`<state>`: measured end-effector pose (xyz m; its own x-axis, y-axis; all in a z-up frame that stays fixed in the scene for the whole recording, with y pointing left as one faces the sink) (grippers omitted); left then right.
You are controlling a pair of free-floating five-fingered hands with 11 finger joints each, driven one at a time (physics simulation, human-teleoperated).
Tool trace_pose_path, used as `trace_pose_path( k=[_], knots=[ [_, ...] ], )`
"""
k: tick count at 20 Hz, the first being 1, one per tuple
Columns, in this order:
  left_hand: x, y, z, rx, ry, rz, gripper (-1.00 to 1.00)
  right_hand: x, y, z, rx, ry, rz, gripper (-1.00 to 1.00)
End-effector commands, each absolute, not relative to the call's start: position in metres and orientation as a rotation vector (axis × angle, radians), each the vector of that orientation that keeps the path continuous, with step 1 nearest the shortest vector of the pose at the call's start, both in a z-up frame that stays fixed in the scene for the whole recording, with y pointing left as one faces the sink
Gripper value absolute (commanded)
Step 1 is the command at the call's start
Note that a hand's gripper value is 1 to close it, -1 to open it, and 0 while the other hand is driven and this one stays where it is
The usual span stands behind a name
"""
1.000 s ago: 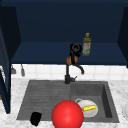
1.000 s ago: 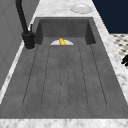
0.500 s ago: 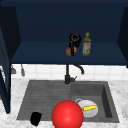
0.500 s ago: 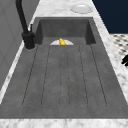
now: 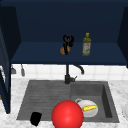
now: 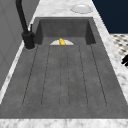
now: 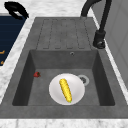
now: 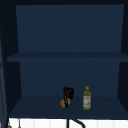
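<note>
orange ball [image 5: 62,50] on cabinet shelf [image 5: 37,56], right hand [image 5: 67,42] curled round it from above, left hand [image 5: 35,118] idle low

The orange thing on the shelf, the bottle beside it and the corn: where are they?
orange thing [image 5: 62,50], front view, its left edge beside the right hand [image 5: 67,41].
bottle [image 5: 86,46], front view, its label.
corn [image 7: 65,90], right side view, its middle.

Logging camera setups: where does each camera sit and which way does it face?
Front: faces sink and cabinet; left robot hand low, right robot hand holds orange object at shelf.
Left side: along drainboard toward basin; left robot hand.
Right side: across basin toward drainboard; left robot hand.
Upper: faces cabinet; right robot hand.
Side views share the corn.
</note>
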<state>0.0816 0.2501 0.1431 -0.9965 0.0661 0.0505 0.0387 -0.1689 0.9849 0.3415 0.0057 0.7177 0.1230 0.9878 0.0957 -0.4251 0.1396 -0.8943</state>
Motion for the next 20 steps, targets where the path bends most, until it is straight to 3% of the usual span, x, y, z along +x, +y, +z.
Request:
trace_pose_path(
  k=[1, 20],
  knots=[
    [0.082, 0.25, 0.143, 0.127, 2.014, 2.385, 0.0, 0.372, 0.013, 0.687, -0.88, -0.854, 1.292, 1.0],
    [0.082, 0.25, 0.143, 0.127, 2.014, 2.385, 0.0, 0.522, 0.023, 0.623, -0.852, -0.849, 1.219, 1.0]
  ],
)
